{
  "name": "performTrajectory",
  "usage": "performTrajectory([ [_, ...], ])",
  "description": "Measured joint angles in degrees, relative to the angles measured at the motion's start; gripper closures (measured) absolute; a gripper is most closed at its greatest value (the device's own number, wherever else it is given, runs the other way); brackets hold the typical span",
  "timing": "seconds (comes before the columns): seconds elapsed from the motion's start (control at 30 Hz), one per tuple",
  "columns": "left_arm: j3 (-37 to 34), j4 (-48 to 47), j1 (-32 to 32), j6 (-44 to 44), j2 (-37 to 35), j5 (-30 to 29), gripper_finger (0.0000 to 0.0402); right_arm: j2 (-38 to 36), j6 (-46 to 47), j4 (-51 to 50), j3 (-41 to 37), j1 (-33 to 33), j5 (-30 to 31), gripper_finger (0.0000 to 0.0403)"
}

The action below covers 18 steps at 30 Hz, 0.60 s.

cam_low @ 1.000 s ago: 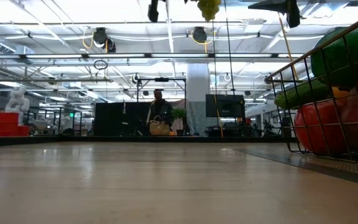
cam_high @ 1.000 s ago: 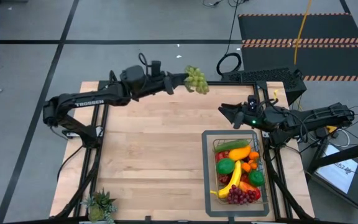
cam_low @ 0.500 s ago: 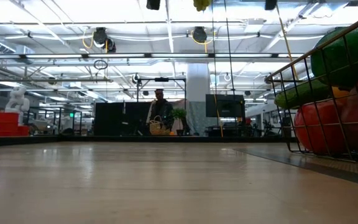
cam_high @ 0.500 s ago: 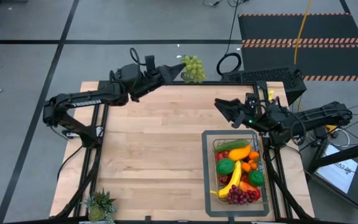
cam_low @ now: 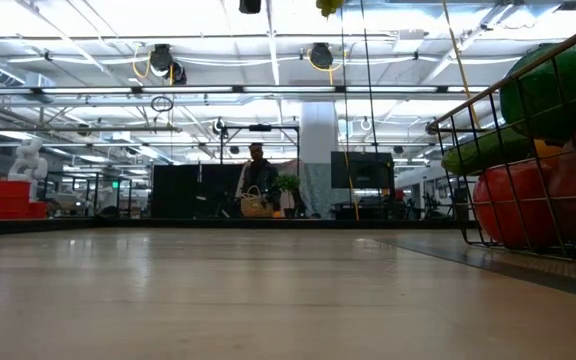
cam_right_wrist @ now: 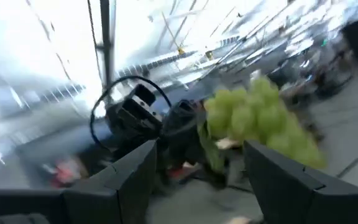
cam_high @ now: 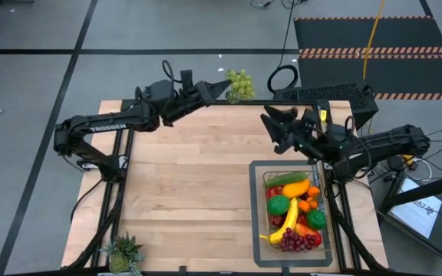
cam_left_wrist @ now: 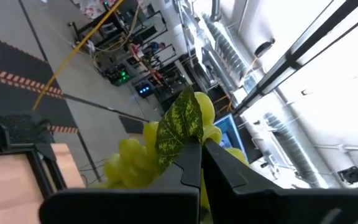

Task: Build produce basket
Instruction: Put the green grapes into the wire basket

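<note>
Handover step, by my read: left gripper clamped on green grapes, held aloft past desk's 12 o'clock edge. Right gripper spread wide, empty, at 1 o'clock, facing grapes. Next: close gap, pinch bunch (leaf in way). Basket at 4 o'clock, well filled. Bare wood desk; bright workshop beyond.

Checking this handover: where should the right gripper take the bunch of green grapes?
Probably on the free round end of the green grape bunch, coming from the basket side. The left gripper pinches its leafy end, and the open right gripper faces it.
</note>
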Motion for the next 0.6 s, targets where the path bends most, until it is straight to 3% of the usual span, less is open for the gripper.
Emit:
performTrajectory([
  [0.27,0.0,0.2,0.1,-0.5,0.5,0.6,0.0398,4.0,-27.1,-24.6,16.1,0.0,7.5,0.0168],
  [0.43,0.0,0.1,0.6,-0.6,0.6,0.7,0.0398,8.5,-41.6,-29.2,21.1,0.0,10.9,0.0189],
  [0.6,0.0,0.3,0.9,-0.9,0.6,0.8,0.0398,12.0,-47.3,-29.2,21.4,-0.5,17.0,0.0227],
])
